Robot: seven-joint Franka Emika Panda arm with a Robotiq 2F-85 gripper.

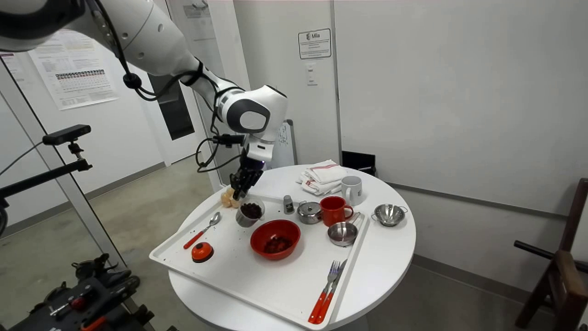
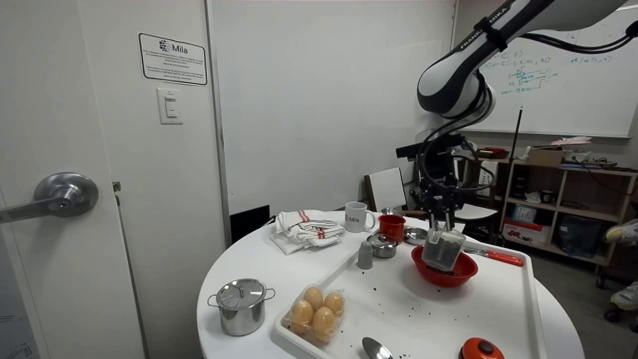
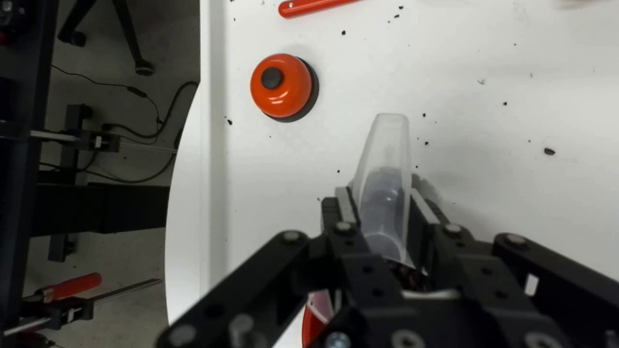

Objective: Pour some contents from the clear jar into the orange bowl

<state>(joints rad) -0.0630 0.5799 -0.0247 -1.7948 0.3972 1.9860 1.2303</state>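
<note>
The clear jar (image 1: 245,221) is a see-through plastic cup with a handle, and its contents look dark. My gripper (image 2: 440,219) is shut on its handle, which stands between the fingers in the wrist view (image 3: 384,164). The jar (image 2: 442,252) is held tilted, above the tray. In an exterior view it overlaps the bowl; in an exterior view it appears beside the rim. The wide red-orange bowl (image 1: 264,253) sits on the tray with some dark pieces inside. It also shows in an exterior view (image 2: 451,282), and only its edge (image 3: 311,329) shows in the wrist view.
The white tray (image 1: 220,290) bears an orange bell (image 1: 202,252), spoon (image 1: 202,231), grey shaker (image 1: 288,205), steel pans (image 1: 342,233), red mug (image 1: 334,210), fork (image 1: 325,293) and eggs (image 2: 318,311). Dark crumbs lie scattered. A steel pot (image 2: 241,311) and cloth (image 2: 309,229) stand beyond it.
</note>
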